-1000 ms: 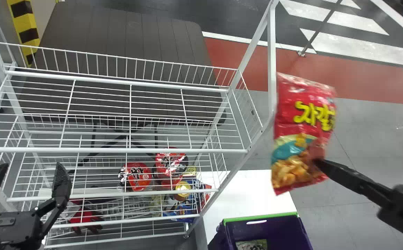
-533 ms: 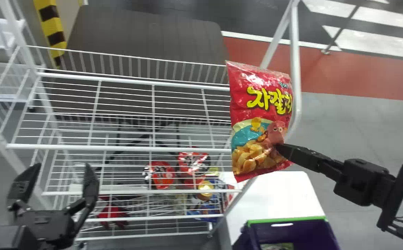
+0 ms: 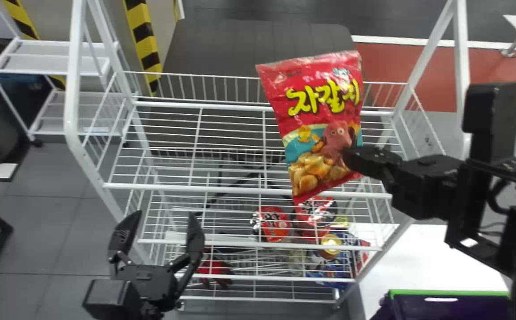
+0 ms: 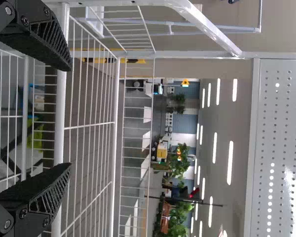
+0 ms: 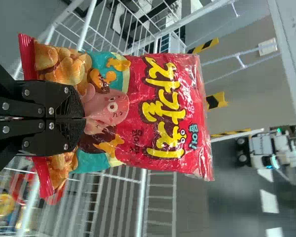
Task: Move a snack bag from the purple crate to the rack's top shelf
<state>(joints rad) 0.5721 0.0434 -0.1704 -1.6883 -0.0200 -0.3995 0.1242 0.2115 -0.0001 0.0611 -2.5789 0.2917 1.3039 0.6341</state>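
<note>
Bag (image 3: 318, 122) hangs upright nr rack's (image 3: 461, 66) top shelf (image 3: 240, 190), pinched in R gripper (image 3: 351, 159); L gripper (image 3: 164, 215) gapes wide by rack's front, crate (image 3: 449, 293) lower R.

Ceiling lights (image 4: 230, 163) shine bright beyond the left tool (image 3: 164, 214); glare flecks the bag (image 3: 318, 111) past the right tool (image 3: 348, 155).

Our right gripper (image 3: 350, 156) has brought the snack bag (image 3: 313, 106) over the top shelf (image 3: 173, 188) from beyond its right edge.
</note>
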